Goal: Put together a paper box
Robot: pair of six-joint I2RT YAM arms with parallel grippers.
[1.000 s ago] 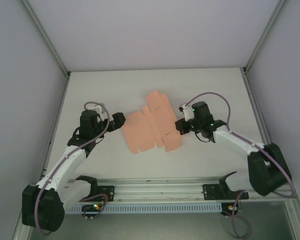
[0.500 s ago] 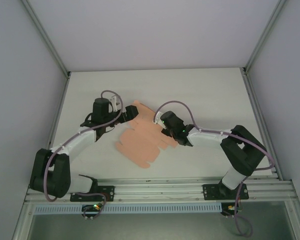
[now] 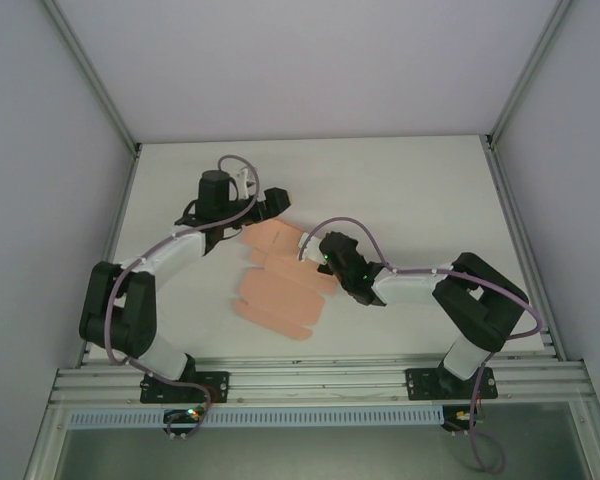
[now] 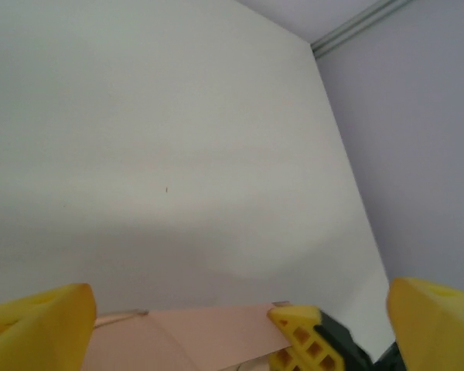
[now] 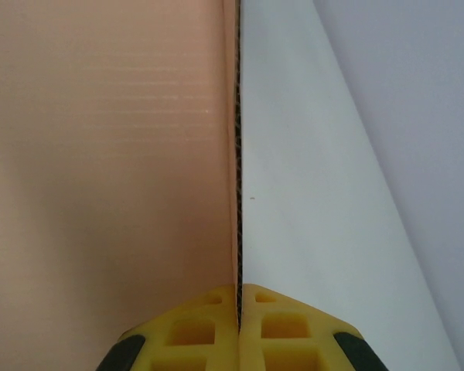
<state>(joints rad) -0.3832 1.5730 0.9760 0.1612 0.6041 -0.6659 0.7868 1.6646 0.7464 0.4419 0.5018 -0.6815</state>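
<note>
The paper box is a flat salmon-pink die-cut sheet with flaps, its right edge held up off the white table in front of the two arms. My right gripper is at the sheet's right edge, shut on that edge. In the right wrist view the yellow fingertips pinch the thin cardboard edge-on. My left gripper hovers at the sheet's far corner with its jaws wide open. In the left wrist view a pink flap lies low between its yellow fingers, untouched, with the right gripper's yellow finger beside it.
The white table stretches bare behind and to the right of the sheet. Grey enclosure walls close the left, right and back sides. An aluminium rail carrying both arm bases runs along the near edge.
The right gripper has pulled the sheet left and toward the near edge, turning it. The left arm has swung up and right to the sheet's far corner.
</note>
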